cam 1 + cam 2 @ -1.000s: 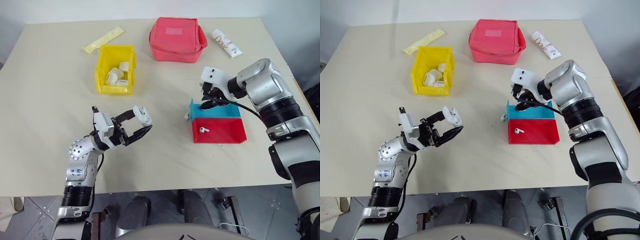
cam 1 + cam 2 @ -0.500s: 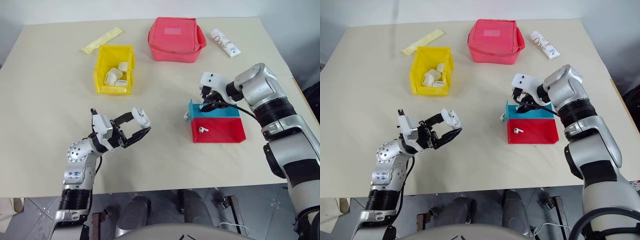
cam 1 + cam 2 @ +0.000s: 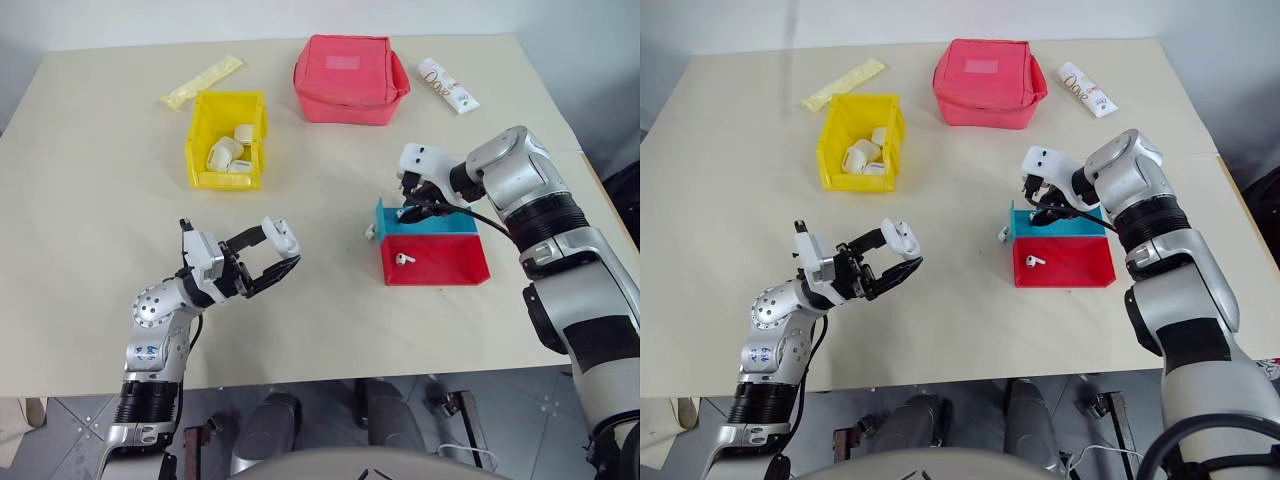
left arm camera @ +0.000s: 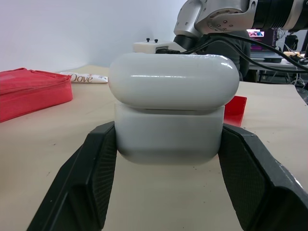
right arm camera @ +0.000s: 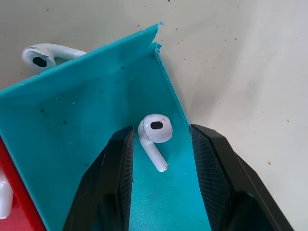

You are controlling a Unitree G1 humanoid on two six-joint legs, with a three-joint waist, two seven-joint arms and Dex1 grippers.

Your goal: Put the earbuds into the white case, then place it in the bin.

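Observation:
My left gripper (image 3: 281, 252) is shut on the white case (image 4: 168, 130), held above the table with its lid (image 4: 173, 79) swung open. My right gripper (image 3: 410, 207) points down into the teal tray (image 3: 440, 224), open, its fingers (image 5: 118, 163) standing on either side of one earbud (image 5: 155, 133) that lies on the tray floor. A second earbud (image 5: 45, 53) lies on the table just outside the teal tray's corner. Another earbud (image 3: 404, 258) rests in the red tray (image 3: 445, 265). The yellow bin (image 3: 197, 150) stands left of centre.
The bin holds several white cases (image 3: 228, 152). A red pouch (image 3: 348, 78) sits at the back centre, a white tube (image 3: 450, 85) to its right, and a yellow sachet (image 3: 203, 80) behind the bin. The red tray adjoins the teal one.
The whole view has shifted slightly. My right arm has moved down slightly, and the case stays held in my left gripper.

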